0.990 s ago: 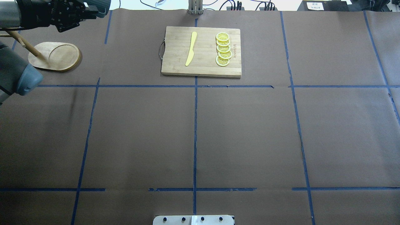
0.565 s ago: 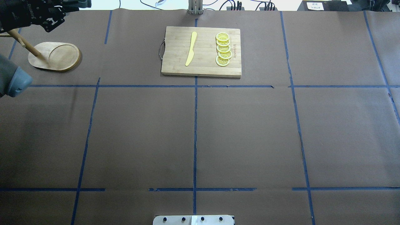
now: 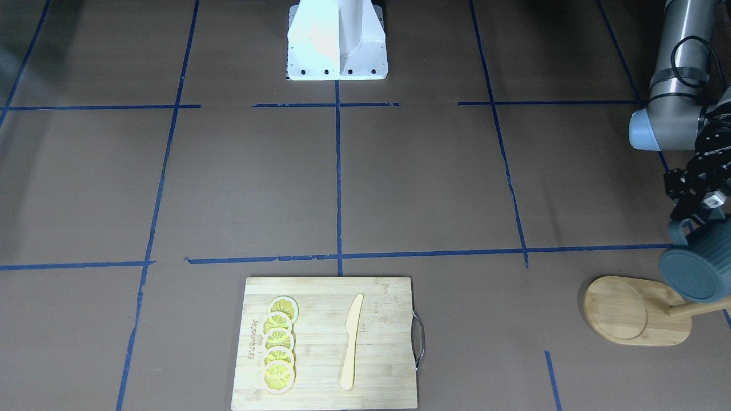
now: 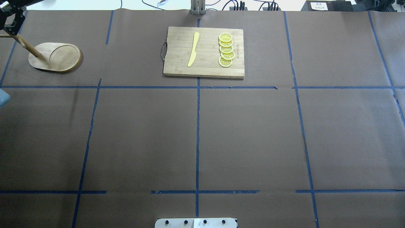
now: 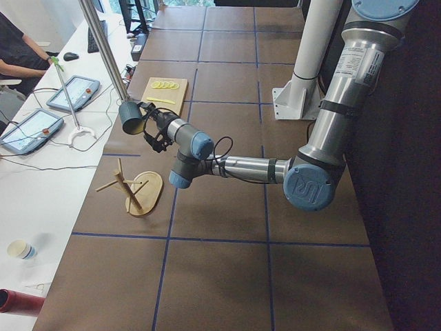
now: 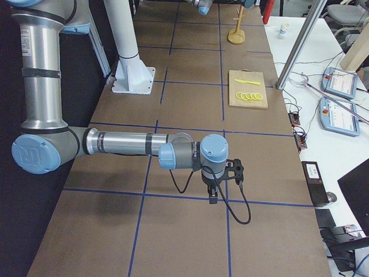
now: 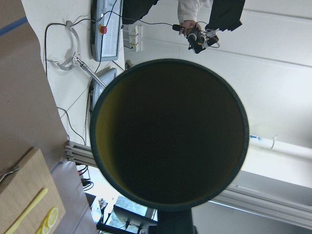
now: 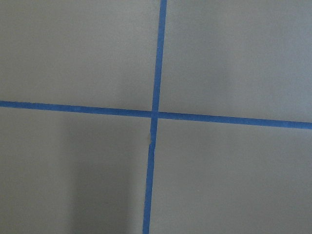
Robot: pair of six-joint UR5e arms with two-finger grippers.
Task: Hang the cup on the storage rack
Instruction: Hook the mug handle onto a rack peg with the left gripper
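The dark grey-teal cup hangs on its side in the air, held at its handle by my left gripper, which is shut on it. It hovers above the storage rack, just over the slanted post, apart from the pegs. In the exterior left view the cup is well above the rack. The left wrist view looks straight into the cup's yellow inside. In the overhead view the rack and a bit of the left gripper show, but not the cup. My right gripper points down over bare table; it is open.
A bamboo cutting board with a metal handle carries a yellow knife and several lemon slices at the far middle of the table. Blue tape lines cross the brown paper. The robot's base stands at the near edge.
My left gripper with the cup has moved left across the overhead view, from beside the rack base to past the post at the frame's edge. The rack and board have not moved.
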